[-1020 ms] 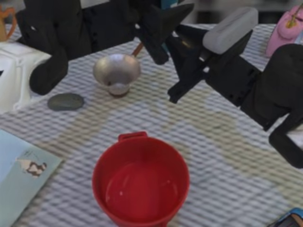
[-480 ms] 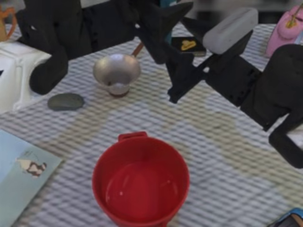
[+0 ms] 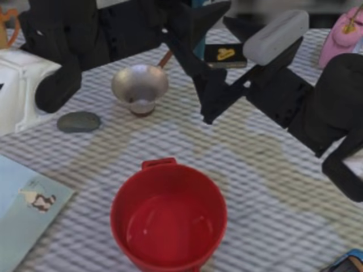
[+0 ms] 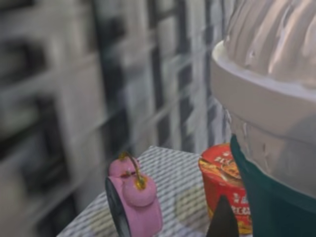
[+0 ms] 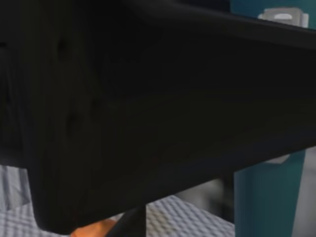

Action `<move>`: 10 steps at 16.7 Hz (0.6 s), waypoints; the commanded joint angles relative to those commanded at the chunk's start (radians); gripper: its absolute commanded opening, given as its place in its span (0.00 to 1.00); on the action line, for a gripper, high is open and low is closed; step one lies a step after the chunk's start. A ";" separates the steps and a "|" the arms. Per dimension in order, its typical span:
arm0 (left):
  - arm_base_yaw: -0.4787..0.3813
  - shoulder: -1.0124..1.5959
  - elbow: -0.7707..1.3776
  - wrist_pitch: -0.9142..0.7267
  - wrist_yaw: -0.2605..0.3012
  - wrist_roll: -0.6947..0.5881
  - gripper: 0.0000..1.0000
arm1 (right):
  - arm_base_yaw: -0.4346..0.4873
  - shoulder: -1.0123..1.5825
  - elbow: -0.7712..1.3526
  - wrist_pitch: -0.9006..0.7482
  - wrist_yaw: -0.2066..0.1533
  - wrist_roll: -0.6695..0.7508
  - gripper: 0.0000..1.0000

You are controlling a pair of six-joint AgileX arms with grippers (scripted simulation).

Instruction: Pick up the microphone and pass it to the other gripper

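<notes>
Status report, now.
Left gripper and right gripper close together over the table's far side. Microphone between them; holder unclear. Red pot and silver bowl stand apart from the handover.

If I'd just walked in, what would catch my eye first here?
Probably the big red pot at the near middle of the table, then the two black arms meeting over the far edge. The left gripper holds a teal microphone there, with the right gripper close beside it.
</notes>
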 joint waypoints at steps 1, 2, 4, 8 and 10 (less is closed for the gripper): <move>0.000 -0.004 0.004 -0.001 -0.004 0.003 0.00 | -0.003 0.006 -0.003 0.000 0.004 -0.003 1.00; 0.002 -0.005 0.003 -0.001 -0.001 0.003 0.00 | -0.003 0.002 -0.006 -0.001 0.003 -0.003 1.00; 0.026 -0.018 -0.008 -0.002 0.023 0.004 0.00 | -0.009 -0.036 -0.044 0.000 -0.005 -0.002 1.00; 0.118 -0.060 -0.048 -0.009 0.100 0.008 0.00 | -0.030 -0.184 -0.206 0.008 -0.030 0.001 1.00; 0.153 -0.075 -0.063 -0.011 0.129 0.009 0.00 | -0.036 -0.235 -0.258 0.013 -0.042 0.003 1.00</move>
